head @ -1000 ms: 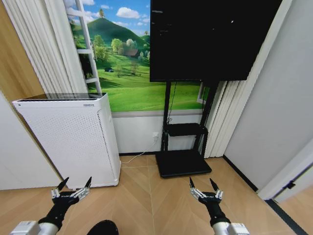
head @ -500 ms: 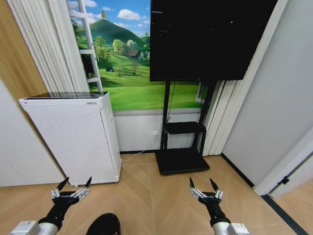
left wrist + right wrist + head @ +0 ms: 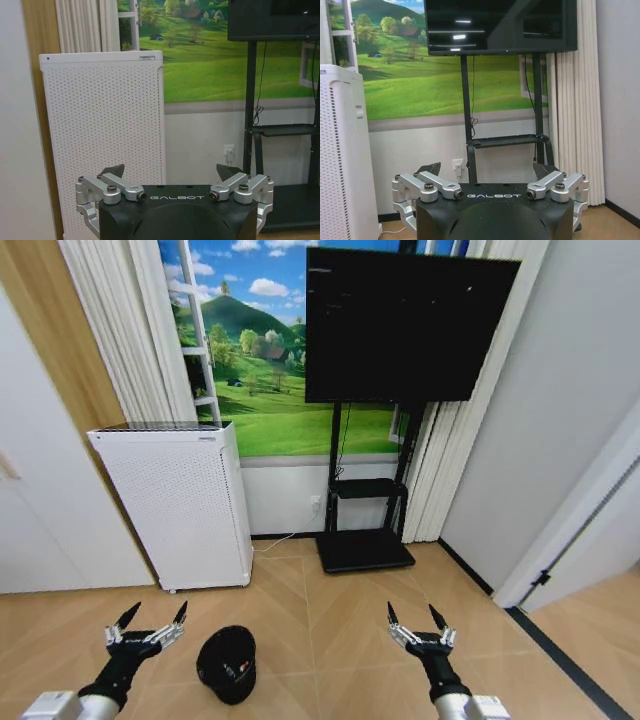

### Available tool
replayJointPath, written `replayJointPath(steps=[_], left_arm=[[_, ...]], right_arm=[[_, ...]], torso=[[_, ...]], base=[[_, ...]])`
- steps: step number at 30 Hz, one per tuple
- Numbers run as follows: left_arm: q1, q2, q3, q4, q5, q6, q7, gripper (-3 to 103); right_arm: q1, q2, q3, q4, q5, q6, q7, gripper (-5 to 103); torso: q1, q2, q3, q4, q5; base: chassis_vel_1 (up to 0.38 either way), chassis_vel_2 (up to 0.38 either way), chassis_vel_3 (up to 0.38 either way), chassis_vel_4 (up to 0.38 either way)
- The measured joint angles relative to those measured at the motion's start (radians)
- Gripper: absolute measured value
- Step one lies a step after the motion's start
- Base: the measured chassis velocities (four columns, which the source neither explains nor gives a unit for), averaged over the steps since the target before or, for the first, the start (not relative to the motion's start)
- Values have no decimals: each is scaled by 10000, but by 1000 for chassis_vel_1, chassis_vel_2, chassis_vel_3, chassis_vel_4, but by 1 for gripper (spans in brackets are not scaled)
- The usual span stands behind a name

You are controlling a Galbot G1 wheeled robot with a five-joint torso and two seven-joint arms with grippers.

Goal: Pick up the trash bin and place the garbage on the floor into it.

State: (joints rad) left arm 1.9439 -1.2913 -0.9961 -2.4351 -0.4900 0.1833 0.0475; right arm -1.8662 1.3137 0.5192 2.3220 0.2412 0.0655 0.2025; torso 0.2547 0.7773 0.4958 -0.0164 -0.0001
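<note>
A small round black trash bin (image 3: 227, 664) stands on the wooden floor, seen from above, low in the head view. My left gripper (image 3: 146, 625) hangs open just left of it, a short way off. My right gripper (image 3: 418, 623) is open over bare floor, well to the bin's right. Both hold nothing. The left wrist view shows the left gripper (image 3: 170, 173) with its fingers spread, facing the white appliance. In the right wrist view, the right gripper (image 3: 487, 171) is spread likewise, facing the TV stand. The garbage is out of view.
A tall white perforated appliance (image 3: 180, 505) stands against the wall ahead on the left. A black TV (image 3: 405, 325) on a black stand (image 3: 365, 550) is ahead. A white wall and door frame (image 3: 570, 510) close the right side. Wooden floor (image 3: 330, 620) lies between the grippers.
The whole head view has shifted: the camera drew back, so wall, appliance and TV look farther away, and the black bin now shows in full. Both grippers keep their pose.
</note>
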Motion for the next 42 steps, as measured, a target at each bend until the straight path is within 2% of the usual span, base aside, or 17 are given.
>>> replayJointPath(steps=[2,3,6,7,10,12,14,18,20,24,32,37,39,42], left_arm=[[0,-1,0,1,0,0,0,100],[0,0,0,0,0,0,0,100],[0,-1,0,-1,0,0,4,100],[0,-1,0,0,0,0,1,100],[0,-1,0,-1,0,0,2,100],[0,-1,1,0,0,0,-2,100],[0,-1,0,-1,0,0,-2,100],[1,-1,0,0,0,0,-4,100],[1,-1,-1,-1,0,1,-3,100],[0,0,-1,0,0,1,-3,100],[0,-1,0,0,0,1,-2,100],[1,-2,1,-1,0,0,6,100],[1,-2,1,-1,0,2,6,100],[1,-1,0,-1,0,1,6,100]], right_arm=[[0,0,2,2,0,0,0,100],[0,0,1,0,0,0,0,100],[0,-1,1,0,1,0,0,100],[0,0,1,1,0,0,0,100],[1,0,1,0,0,0,0,100],[-1,-1,2,1,0,0,0,100],[0,0,0,1,0,0,0,100],[-1,0,1,1,0,0,0,100],[0,0,1,1,0,0,0,100],[0,0,0,1,0,0,0,100],[3,-1,2,1,0,0,0,100],[-1,-1,6,1,0,0,1,100],[-5,-1,5,1,0,0,2,100],[3,-1,3,1,0,0,1,100]], torso=[[-2,0,-1,2,-9],[0,-4,1,0,5],[1,-5,1,3,8],[-3,-3,-4,1,-12],[0,-10,-2,3,11],[-2,-10,-4,1,-13],[-2,-12,-4,0,8],[-2,-12,-6,2,-7],[-2,-15,-6,1,5],[-2,-17,-6,2,-6],[0,-20,-4,2,3],[-11,-17,-14,4,-2],[-9,-19,-11,-3,6],[-2,-23,-7,1,-9]], base=[[371,-356,-366,381],[389,-366,-370,367],[394,-366,-370,364],[342,-386,-326,372],[359,-337,-358,363],[331,-349,-308,376],[308,-355,-355,360],[260,-360,-238,352],[143,-357,-157,347],[112,-366,-111,379],[57,-410,-54,390],[24,-116,-35,153],[0,0,0,0],[43,54,-19,-45]])
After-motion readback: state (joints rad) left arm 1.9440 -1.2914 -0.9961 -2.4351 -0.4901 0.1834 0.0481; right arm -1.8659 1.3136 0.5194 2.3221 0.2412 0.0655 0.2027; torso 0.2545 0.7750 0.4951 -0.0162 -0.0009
